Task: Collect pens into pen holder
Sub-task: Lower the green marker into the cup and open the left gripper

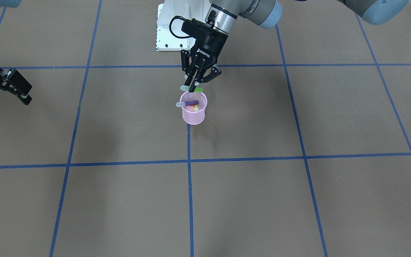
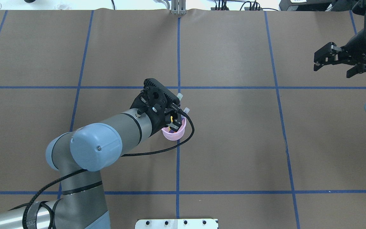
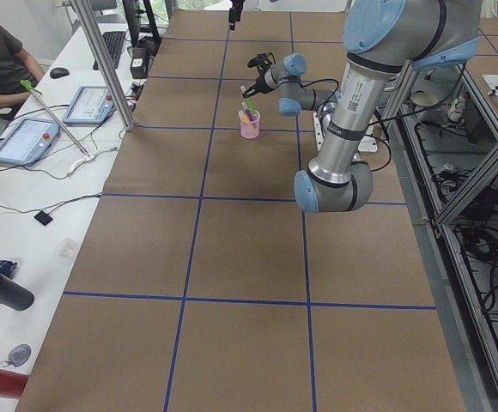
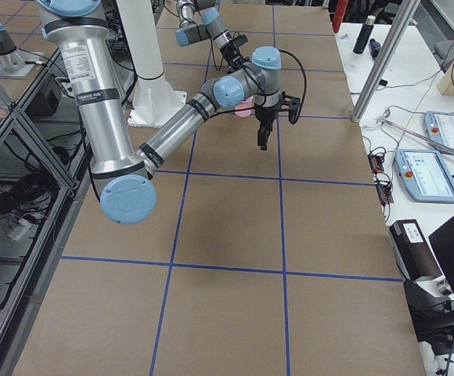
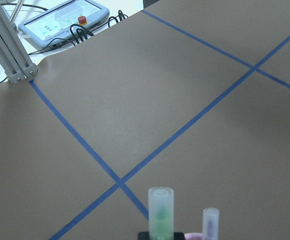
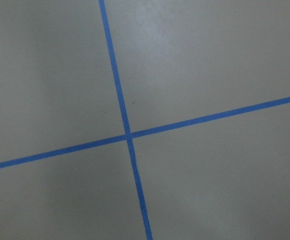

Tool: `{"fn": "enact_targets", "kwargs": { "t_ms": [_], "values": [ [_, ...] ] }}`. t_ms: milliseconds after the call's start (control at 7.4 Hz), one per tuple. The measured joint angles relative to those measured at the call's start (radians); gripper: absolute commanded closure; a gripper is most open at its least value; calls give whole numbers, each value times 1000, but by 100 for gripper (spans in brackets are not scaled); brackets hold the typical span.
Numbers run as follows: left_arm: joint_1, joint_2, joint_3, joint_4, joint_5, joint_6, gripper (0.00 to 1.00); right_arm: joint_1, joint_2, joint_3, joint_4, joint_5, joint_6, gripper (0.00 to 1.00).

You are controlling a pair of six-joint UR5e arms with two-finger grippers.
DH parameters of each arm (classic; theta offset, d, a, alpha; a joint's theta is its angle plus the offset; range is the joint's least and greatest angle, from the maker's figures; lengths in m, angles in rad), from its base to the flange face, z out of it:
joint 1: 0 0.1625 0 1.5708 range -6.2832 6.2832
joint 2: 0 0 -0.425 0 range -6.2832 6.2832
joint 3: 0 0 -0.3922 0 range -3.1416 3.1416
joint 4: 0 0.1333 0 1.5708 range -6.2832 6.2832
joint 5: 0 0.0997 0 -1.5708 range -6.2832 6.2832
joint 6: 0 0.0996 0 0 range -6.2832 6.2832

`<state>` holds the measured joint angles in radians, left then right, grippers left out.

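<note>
1. l gripper (image 1: 192,86) clenched on green pen (image 1: 191,88), right over the robot-side rim of the pink pen holder (image 1: 193,116). can't tell if the pen touches the rim.
2. green pen is tilted. in the front view its pale cap points to view-left and its green end to view-right.
3. pen holder stands upright on the table (image 1: 298,200), on the centre blue tape line (image 1: 190,200), near the white robot base (image 1: 177,25).
4. purple pen (image 1: 192,102) leans inside the holder w/ its cap poking out over the rim.
5. orange pen (image 1: 191,109) and yellow pen (image 1: 196,106) are inside; only the ends show.
6. r gripper (image 2: 331,69) released, jaws apart, nothing in it, well apart from the holder near the table edge.
7. l wrist cam: green and purple caps side by side at the bottom edge.
</note>
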<state>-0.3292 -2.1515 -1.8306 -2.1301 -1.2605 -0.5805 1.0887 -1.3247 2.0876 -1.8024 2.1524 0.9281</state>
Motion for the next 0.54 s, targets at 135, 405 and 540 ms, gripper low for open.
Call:
{"fn": "enact_targets", "kwargs": {
  "t_ms": [135, 405, 540],
  "values": [
    [4, -8, 21, -22, 10, 2, 100, 0, 0, -1, 0, -1, 0, 0],
    [4, -14, 45, -42, 18, 7, 100, -1, 0, -7, 0, -4, 0, 0],
    [3, -13, 51, -44, 19, 10, 96, -1, 1, -9, 0, -4, 0, 0]
  ]
}}
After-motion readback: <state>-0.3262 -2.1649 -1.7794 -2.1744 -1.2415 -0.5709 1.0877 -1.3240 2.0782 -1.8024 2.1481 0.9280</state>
